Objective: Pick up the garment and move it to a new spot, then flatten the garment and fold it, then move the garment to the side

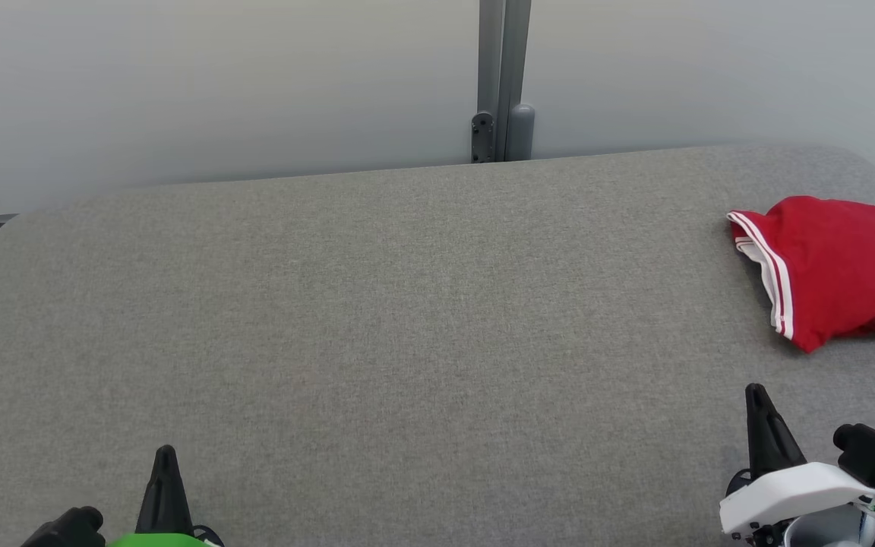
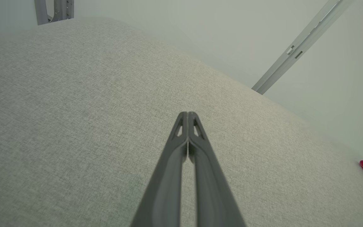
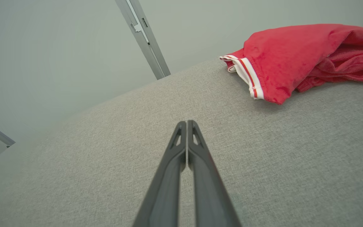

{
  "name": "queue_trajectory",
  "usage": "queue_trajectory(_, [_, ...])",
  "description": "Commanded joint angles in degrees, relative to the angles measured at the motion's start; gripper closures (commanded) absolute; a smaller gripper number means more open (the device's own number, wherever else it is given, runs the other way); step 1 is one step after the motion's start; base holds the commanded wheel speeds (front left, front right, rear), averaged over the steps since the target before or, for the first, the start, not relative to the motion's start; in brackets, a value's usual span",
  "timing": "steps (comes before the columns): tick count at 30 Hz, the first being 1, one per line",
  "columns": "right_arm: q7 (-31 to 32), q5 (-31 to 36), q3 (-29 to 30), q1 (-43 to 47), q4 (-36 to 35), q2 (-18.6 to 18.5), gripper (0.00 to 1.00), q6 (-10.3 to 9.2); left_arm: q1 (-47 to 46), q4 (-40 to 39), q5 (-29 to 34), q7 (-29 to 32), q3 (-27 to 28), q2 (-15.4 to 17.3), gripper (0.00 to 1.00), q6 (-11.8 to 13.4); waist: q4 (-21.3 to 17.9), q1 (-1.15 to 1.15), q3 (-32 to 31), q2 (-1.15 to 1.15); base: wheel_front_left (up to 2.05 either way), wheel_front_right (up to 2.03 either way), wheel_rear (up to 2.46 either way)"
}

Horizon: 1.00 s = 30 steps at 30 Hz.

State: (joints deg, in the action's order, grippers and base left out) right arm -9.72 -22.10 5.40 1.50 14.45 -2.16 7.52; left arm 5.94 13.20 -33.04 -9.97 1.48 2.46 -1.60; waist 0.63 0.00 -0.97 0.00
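Garment (image 1: 836, 266), red and crumpled, lies at the far right of the grey fabric-covered table (image 1: 407, 304) in your head view, running off that view's right edge, with a white-and-red striped band along its near-left side. Your left gripper (image 1: 165, 453) rises at the lower left and your right gripper (image 1: 756, 391) at the lower right. Each shows as one dark point, fingers pressed together and holding nothing. The garment lies beyond the right gripper and apart from it. Behind the table's far edge a grey metal post (image 1: 504, 76) stands against a pale wall (image 1: 179, 76).

In the left wrist view you look along the left gripper's two fingers. They meet at the tips, nothing sits between them, and they hang over bare grey fabric. A sliver of the garment shows at the right edge, well apart from the tips.

In the right wrist view the right gripper's fingers are likewise closed tip to tip and empty, over bare fabric. The garment lies ahead and to the right of them in that view, bunched in folds. Its striped band is the nearest part and does not touch the fingers.
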Motion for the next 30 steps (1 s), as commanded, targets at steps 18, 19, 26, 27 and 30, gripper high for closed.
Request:
queue_trajectory(18, [4.2, -18.6, 0.3, -3.3, -1.0, -0.5, 1.00, -0.01, -4.4, -0.4, -15.7, 4.3, 1.5, 0.3, 1.00, -1.8, -0.1, 0.00, 0.2, 0.00, 0.00, 0.00, 0.00])
queue_trajectory(19, [4.3, -19.5, 0.3, -3.4, -1.0, -0.5, 1.00, -0.01, -4.5, -0.4, -16.5, 4.5, 1.5, 0.3, 1.00, -1.9, -0.1, 0.00, 0.2, 0.00, 0.00, 0.00, 0.00])
queue_trajectory(26, [5.7, -25.2, 0.4, -3.9, -1.0, -0.6, 1.00, -0.01, -5.5, -0.2, -21.3, 5.9, 2.0, 0.3, 1.00, -2.3, -0.2, 0.00, 0.3, 0.00, 0.00, 0.00, 0.00])
queue_trajectory(27, [5.9, -26.0, 0.5, -4.0, -1.0, -0.6, 1.00, -0.01, -5.6, -0.2, -22.0, 6.0, 2.0, 0.4, 1.00, -2.4, -0.2, 0.00, 0.3, 0.00, 0.00, 0.00, 0.00])
queue_trajectory(30, [6.5, -28.3, 0.5, -4.2, -0.9, -0.6, 1.00, -0.01, -6.0, -0.2, -24.0, 6.6, 2.2, 0.4, 1.00, -2.6, -0.2, 0.00, 0.3, 0.00, 0.00, 0.00, 0.00])
